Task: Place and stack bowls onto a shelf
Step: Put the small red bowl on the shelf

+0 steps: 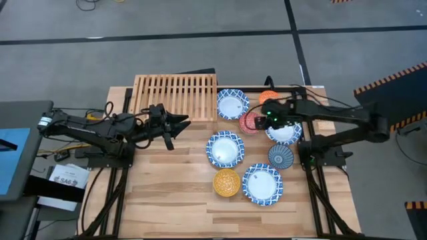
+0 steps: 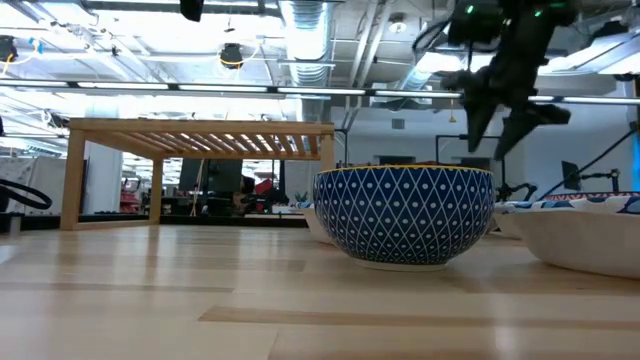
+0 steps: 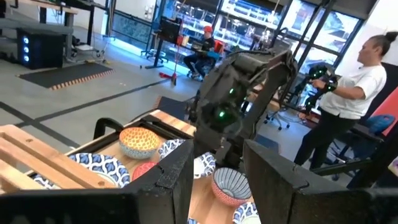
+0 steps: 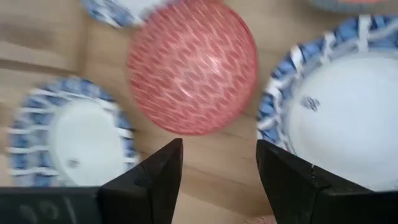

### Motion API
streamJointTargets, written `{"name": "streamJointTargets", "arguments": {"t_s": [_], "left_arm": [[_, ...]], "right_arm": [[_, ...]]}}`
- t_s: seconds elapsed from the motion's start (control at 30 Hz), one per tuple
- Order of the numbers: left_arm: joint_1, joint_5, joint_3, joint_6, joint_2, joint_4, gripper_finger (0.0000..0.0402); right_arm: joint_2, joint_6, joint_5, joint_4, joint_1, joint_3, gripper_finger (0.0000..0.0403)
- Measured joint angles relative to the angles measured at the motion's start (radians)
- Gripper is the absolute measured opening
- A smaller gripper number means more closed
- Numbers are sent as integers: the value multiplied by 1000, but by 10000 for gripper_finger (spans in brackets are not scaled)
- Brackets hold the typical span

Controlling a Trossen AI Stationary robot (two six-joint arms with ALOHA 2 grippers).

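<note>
The right end effector (image 1: pixel 259 121) is hovering with its fingers spread and empty directly above a small round red ceramic bowl (image 4: pixel 193 65), which is sitting on the butcher-block table (image 1: pixel 173 190) between two wide blue-and-white patterned bowls, near the low light-wood slatted shelf (image 1: pixel 175 97) whose top is carrying nothing yet. The left end effector (image 1: pixel 179 125) is waiting, fingers parted, just in front of the shelf. The glazed bowl looks rigid, smooth and breakable, likely slippery under hard fingers; pinching the rim, one finger inside and one outside, seems the surest hold, with care for the close neighbours.
</note>
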Motion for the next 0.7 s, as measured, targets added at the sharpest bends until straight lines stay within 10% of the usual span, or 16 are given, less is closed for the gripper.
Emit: {"name": "streamJointTargets", "arguments": {"t_s": [0.7], "left_arm": [[0,0,0,-2,-2,-30,124]], "right_arm": [[240,192,-26,75,4,0,223]]}}
